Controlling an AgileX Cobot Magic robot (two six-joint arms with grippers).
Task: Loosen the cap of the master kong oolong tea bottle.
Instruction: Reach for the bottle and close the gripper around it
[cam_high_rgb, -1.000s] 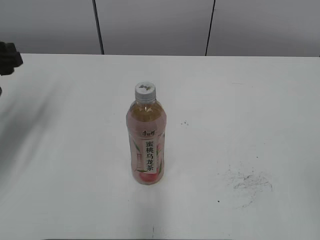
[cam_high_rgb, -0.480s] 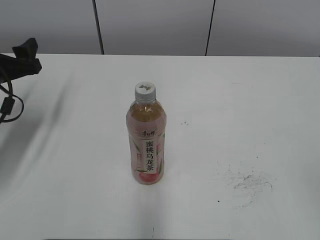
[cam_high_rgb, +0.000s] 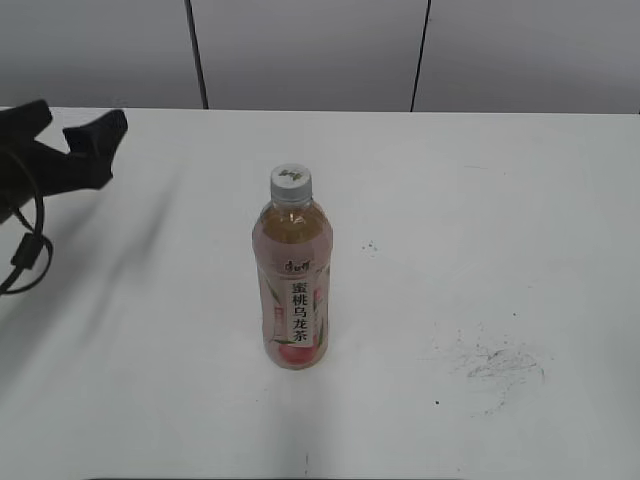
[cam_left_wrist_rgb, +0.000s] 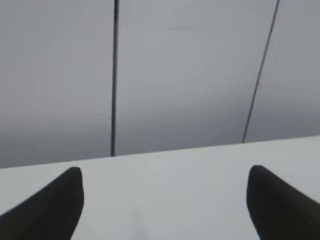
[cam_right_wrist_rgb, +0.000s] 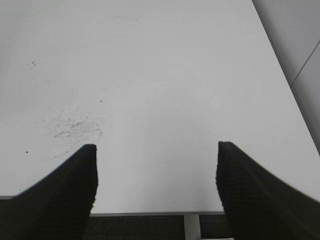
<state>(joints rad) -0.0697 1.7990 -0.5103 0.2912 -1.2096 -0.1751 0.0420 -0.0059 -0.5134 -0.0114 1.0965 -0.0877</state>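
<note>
A clear plastic bottle of amber-pink tea (cam_high_rgb: 293, 290), its pink-and-white label printed with vertical black Chinese characters and a peach picture, stands upright near the middle of a white table (cam_high_rgb: 480, 200), slightly left of centre; a small round light-grey plastic screw cap (cam_high_rgb: 290, 184) with a small dark mark on top sits on its neck; nothing touches the bottle or the cap. At the far left of the exterior view the black left gripper (cam_high_rgb: 72, 128) hangs above the table's far-left part, well apart from the bottle, its two fingers spread with nothing between them; a black cable (cam_high_rgb: 25, 255) loops below it. In the left wrist view the left gripper's (cam_left_wrist_rgb: 165, 185) dark fingertips stand wide apart over bare table, facing a grey panelled wall (cam_left_wrist_rgb: 190, 70) with dark vertical seams. In the right wrist view the right gripper (cam_right_wrist_rgb: 156, 165) also has its jaws parted and empty, above the table's near-right edge; a patch of dark scuff marks (cam_right_wrist_rgb: 75, 127) lies on the table to the left of it; the right gripper does not show in the exterior view.
</note>
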